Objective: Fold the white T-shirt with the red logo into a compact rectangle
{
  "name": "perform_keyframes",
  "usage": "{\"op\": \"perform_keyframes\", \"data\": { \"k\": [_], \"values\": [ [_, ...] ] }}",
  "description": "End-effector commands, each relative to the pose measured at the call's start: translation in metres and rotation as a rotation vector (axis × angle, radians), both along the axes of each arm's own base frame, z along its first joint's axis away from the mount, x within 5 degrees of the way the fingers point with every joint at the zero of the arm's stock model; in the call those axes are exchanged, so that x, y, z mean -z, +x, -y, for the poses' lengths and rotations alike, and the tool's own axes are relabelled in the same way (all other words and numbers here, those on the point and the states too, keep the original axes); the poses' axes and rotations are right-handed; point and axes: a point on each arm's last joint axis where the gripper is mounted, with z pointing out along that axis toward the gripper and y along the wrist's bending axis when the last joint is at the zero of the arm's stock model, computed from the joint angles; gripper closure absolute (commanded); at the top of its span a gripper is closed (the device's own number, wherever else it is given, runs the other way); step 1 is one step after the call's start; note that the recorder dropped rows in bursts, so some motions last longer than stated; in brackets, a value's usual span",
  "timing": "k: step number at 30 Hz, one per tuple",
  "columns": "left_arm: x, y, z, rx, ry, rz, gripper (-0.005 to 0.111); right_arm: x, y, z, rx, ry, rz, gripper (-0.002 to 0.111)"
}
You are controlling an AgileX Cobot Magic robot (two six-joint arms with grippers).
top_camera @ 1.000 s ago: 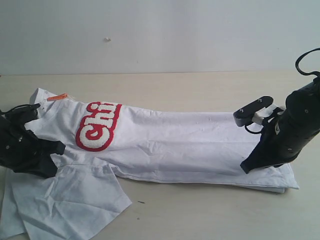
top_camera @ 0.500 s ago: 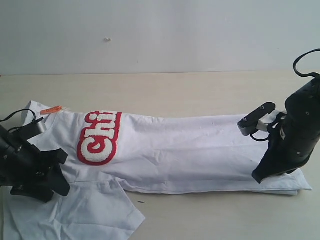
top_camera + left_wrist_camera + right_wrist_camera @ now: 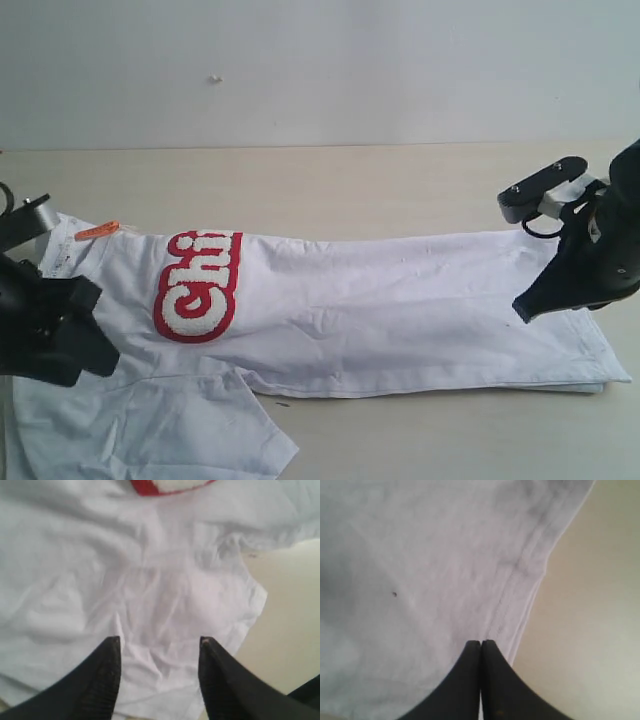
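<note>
- Left tool point(image 3: 159, 642): black, two ribbed fingers, standing wide apart with nothing between them. It hangs over the loose short sleeve point(image 3: 185, 430), which is splayed toward the near table edge at the left.
- Small orange neck tag point(image 3: 97, 231): lies at the collar, at the far left end of the garment.
- White short-sleeved cotton T-shirt point(image 3: 380, 310): lies lengthways across the pale wooden table point(image 3: 350, 185), collar left, hem right. It is already narrowed to a long band, with the layers stacked along the near edge.
- Red towelling logo band with white letters point(image 3: 195, 285): on the chest, left of middle. Only "Chi" shows; the rest is turned under the fold.
- Right tool point(image 3: 481, 643): black fingers pressed together, no cloth seen between them, poised at the stitched bottom hem point(image 3: 598, 345) near the right end.
- Step in hand, as judged: tucking the stray sleeve in before shortening the band.
- Handling advice: pinch the sleeve at its outer edge, taking one layer only. Carry it low over the band and lay it flat, with its edge in line with the long side. The right tool should part before it takes the hem.
</note>
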Motion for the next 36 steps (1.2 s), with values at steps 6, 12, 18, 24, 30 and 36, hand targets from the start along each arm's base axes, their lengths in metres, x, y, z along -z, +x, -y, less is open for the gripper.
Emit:
{"op": "perform_keyframes", "data": {
  "k": [6, 12, 18, 24, 30, 36],
  "values": [
    [0.010, -0.079, 0.039, 0.421, 0.020, 0.119, 0.058, -0.021, -0.004, -0.002, 0.052, 0.072, 0.082, 0.108],
    [0.017, -0.087, 0.071, 0.925, 0.256, 0.498, 0.058, -0.021, -0.004, -0.003, 0.064, 0.091, 0.080, 0.108],
    [0.023, -0.090, 0.073, 1.069, 0.297, 0.508, 0.039, -0.021, -0.004, -0.004, 0.070, 0.097, 0.079, 0.108],
    [0.037, -0.088, 0.073, 1.096, 0.311, 0.443, 0.035, -0.021, -0.004, -0.004, 0.070, 0.097, 0.079, 0.108],
    [0.048, -0.088, 0.075, 1.090, 0.305, 0.384, 0.035, -0.021, -0.004, -0.004, 0.069, 0.098, 0.083, 0.108],
    [0.059, -0.087, 0.075, 1.094, 0.311, 0.344, 0.041, -0.021, -0.004, -0.004, 0.069, 0.101, 0.086, 0.108]
  ]
}}
